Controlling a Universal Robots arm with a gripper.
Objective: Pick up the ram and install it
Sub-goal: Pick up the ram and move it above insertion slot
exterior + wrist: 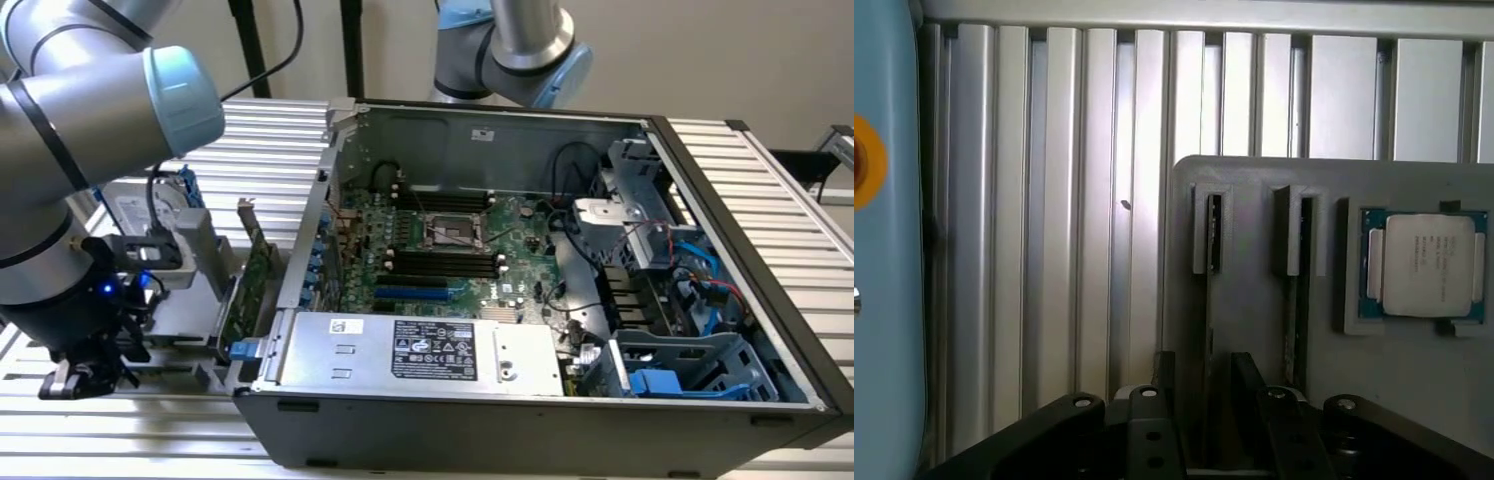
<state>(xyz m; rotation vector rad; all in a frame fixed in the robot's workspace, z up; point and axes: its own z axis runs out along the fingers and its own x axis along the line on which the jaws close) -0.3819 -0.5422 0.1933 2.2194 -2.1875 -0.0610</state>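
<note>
In the wrist view a grey holder (1254, 200) lies on the slatted table, with two narrow slots in it. A thin ram (1209, 320) stands on edge in one slot, and a second thin stick (1294, 320) stands in the slot beside it. My gripper (1206, 425) hangs just above the holder, open, with one dark finger (1162, 400) on each side of the first ram's line and not touching it. In the exterior view the gripper (87, 378) is low at the left, outside the open computer case (534, 420). The motherboard's black slots (441, 262) lie inside the case.
A processor chip (1426, 265) sits in a recess of the holder beside the slots. A green board (247, 280) stands on edge between the arm and the case wall. A power supply (414, 350) fills the case's front, with cables and drive cages toward the exterior view's right. A second arm (514, 50) stands behind.
</note>
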